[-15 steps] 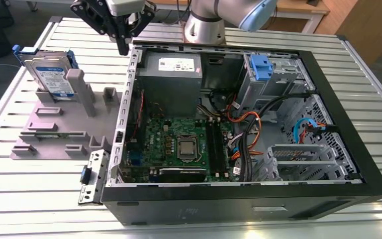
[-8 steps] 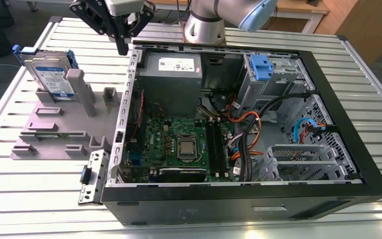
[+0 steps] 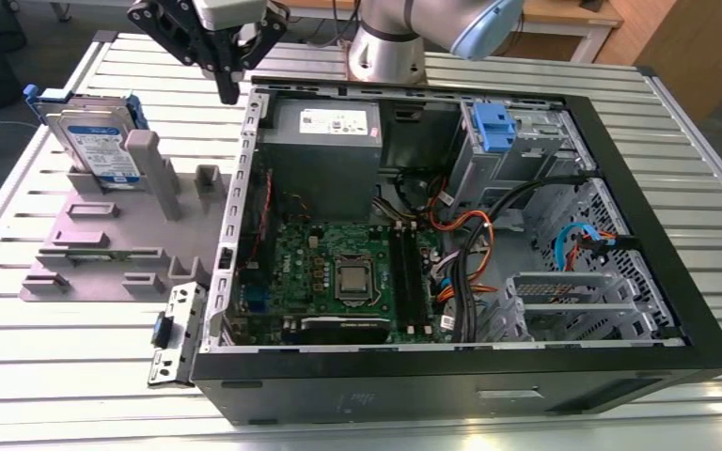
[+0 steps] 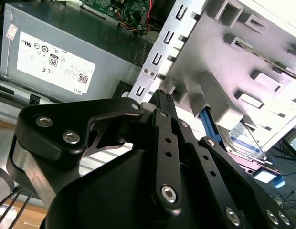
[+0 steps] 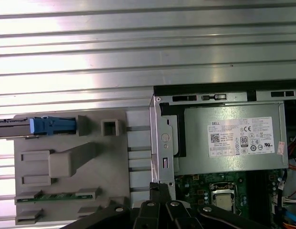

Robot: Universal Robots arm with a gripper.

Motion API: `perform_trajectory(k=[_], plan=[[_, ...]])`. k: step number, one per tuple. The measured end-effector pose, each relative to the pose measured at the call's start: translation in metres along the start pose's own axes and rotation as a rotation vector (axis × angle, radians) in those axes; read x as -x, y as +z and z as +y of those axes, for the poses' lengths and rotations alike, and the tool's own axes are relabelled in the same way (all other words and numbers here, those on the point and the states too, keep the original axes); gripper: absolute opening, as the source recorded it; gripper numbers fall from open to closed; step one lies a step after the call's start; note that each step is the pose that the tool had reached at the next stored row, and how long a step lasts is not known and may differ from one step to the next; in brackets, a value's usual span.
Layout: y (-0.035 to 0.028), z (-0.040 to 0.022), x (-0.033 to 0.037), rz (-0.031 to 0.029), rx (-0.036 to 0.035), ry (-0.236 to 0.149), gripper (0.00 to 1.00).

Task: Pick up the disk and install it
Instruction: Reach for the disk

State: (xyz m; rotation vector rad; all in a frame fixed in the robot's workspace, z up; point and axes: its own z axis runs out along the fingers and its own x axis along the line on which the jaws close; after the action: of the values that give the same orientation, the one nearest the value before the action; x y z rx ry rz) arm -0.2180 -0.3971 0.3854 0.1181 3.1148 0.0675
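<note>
The disk [image 3: 93, 143], a silver-grey drive with a white-and-blue label in a blue frame, stands on edge in the grey holder [image 3: 98, 256] at the exterior view's left. In the first wrist view the disk [image 5: 48, 126] shows edge-on, and in the second wrist view the disk [image 4: 247, 142] lies beyond the holder's blocks. My gripper [image 3: 227, 91] hangs above the gap between holder and computer case, to the right of the disk and apart from it. Its fingers [image 4: 163, 106] are shut together with nothing between them.
The open computer case [image 3: 643, 160] lies on the slatted metal table [image 3: 72, 376]. Inside are a grey power-supply box [image 3: 323, 127], the motherboard [image 3: 342, 268], cables, and a drive bay with a blue latch [image 3: 493, 127]. The case's side wall stands right beside the gripper.
</note>
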Motion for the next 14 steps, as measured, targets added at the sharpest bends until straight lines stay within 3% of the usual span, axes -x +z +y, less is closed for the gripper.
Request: perform_trajectory(k=[14], plan=[[0.0001, -0.0004, -0.0044, 0.0000, 0.0000, 0.000, 0.11]])
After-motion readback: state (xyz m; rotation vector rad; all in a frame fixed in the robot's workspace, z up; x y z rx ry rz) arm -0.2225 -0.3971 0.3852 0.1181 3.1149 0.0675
